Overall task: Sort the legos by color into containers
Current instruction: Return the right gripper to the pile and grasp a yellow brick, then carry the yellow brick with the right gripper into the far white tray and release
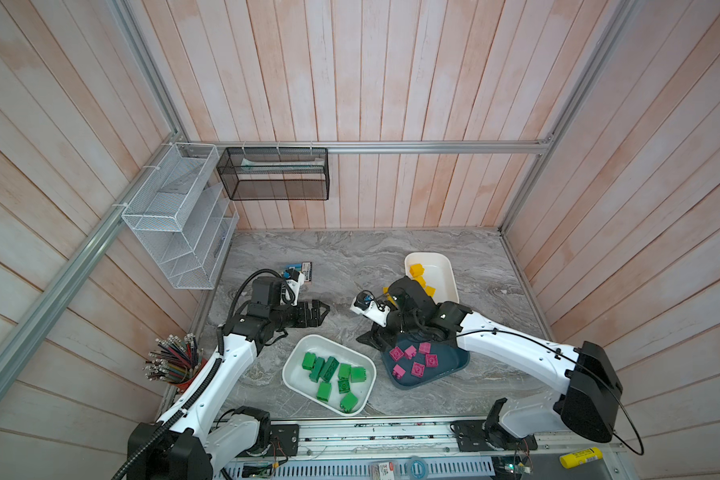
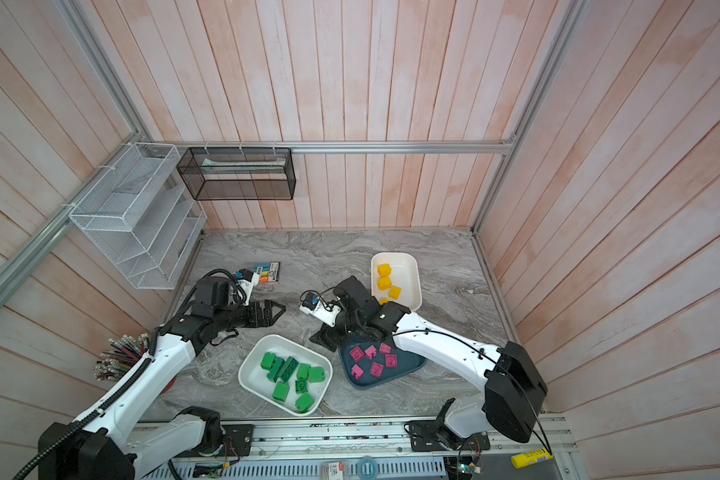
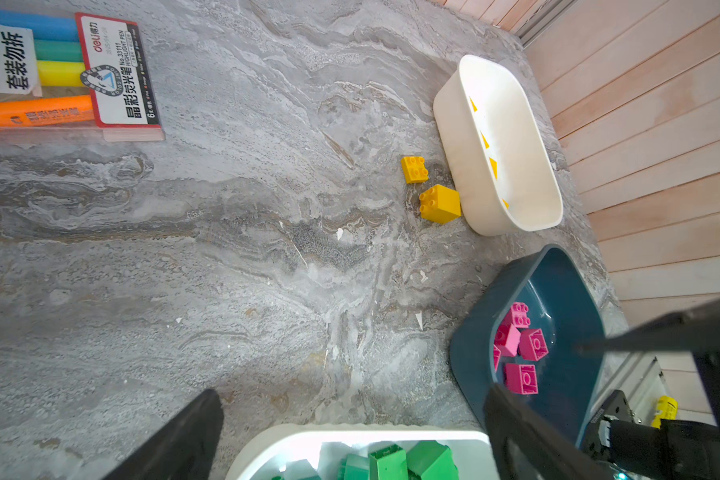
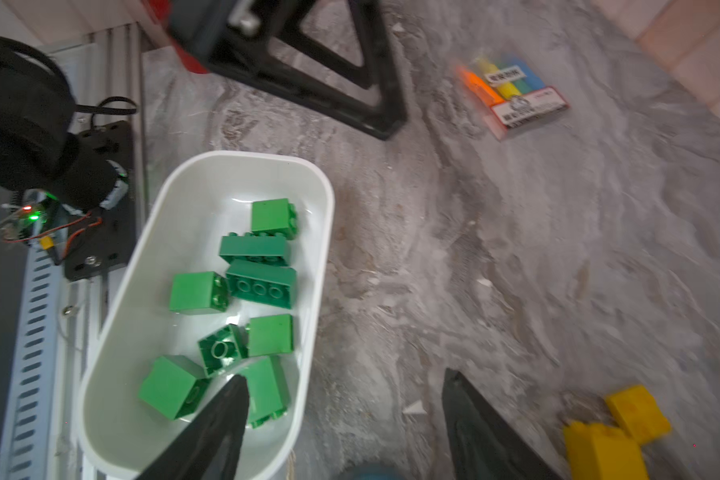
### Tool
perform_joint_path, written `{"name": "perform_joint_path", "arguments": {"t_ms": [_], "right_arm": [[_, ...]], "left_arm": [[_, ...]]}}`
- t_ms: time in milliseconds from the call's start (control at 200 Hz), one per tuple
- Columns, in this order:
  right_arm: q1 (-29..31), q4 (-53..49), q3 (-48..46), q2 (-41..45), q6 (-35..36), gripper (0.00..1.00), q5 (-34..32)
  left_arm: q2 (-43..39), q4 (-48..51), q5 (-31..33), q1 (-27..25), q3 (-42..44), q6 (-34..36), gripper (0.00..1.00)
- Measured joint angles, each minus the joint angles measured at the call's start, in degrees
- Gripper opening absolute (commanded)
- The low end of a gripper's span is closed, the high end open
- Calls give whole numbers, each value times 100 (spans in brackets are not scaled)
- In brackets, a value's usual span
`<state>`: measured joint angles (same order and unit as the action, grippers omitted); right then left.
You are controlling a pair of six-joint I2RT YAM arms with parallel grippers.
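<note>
Grey marble-patterned tabletop [image 1: 350, 257] carries everything we see; the black two-fingered left gripper [image 1: 321, 315] reaches out slanting downward from a sharply bent elbow, over bare marble, its jaws spread wide and empty; just beside it, toward the arm bases, sits the white rounded plastic tub [image 1: 298, 365] of green studded bricks [image 1: 329, 370]; the black right gripper [image 4: 345, 374] hangs from a wrist folded steeply downward, its forearm crossing above the dark teal plastic tub [image 1: 452, 368] of pink bricks [image 1: 418, 357]; in the right wrist view we find its jaws apart with only marble between them, gripping nothing. Two loose yellow studded bricks [image 3: 440, 203] lie on the marble off to one side of the right gripper's fingers [image 4: 470, 424], clear of them, and just beside the second white tub [image 3: 454, 133], which holds more yellow bricks [image 2: 384, 276]; well ahead of the left gripper lies the flat clear pack of coloured highlighters [image 3: 59, 75]; on its red-edged card we read "deli", "No.33111" and "HIGHLIGHT PEN"; its white sticker reads "套装勿拆".
</note>
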<state>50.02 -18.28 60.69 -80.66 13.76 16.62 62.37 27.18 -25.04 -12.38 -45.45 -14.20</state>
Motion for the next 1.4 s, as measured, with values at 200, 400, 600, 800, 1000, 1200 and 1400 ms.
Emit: {"name": "perform_joint_path", "arguments": {"t_ms": [200, 400, 600, 800, 1000, 1200, 1400], "right_arm": [[-767, -378, 61, -358, 529, 75, -1069], [-1187, -627, 544, -1207, 1054, 75, -1506], [-1360, -791, 1187, -1987, 1397, 72, -1626], [-1381, -1134, 1827, -2782, 1593, 69, -1729], [-1421, -1550, 2199, -3401, 1668, 65, -1934], [-1445, -1733, 2426, -3668, 1716, 57, -2107], [-1456, -1930, 2618, -3827, 1727, 32, -2107]], "left_arm": [[4, -24, -90, 0, 0, -15, 100], [4, -22, -118, 0, 2, -15, 100], [4, -20, -118, 0, 2, -11, 100], [4, -15, -116, 0, 2, 28, 100], [4, -15, -129, 0, 2, 74, 100], [20, -15, -133, 0, 2, 114, 100], [33, -15, -136, 0, 2, 116, 100]]}}
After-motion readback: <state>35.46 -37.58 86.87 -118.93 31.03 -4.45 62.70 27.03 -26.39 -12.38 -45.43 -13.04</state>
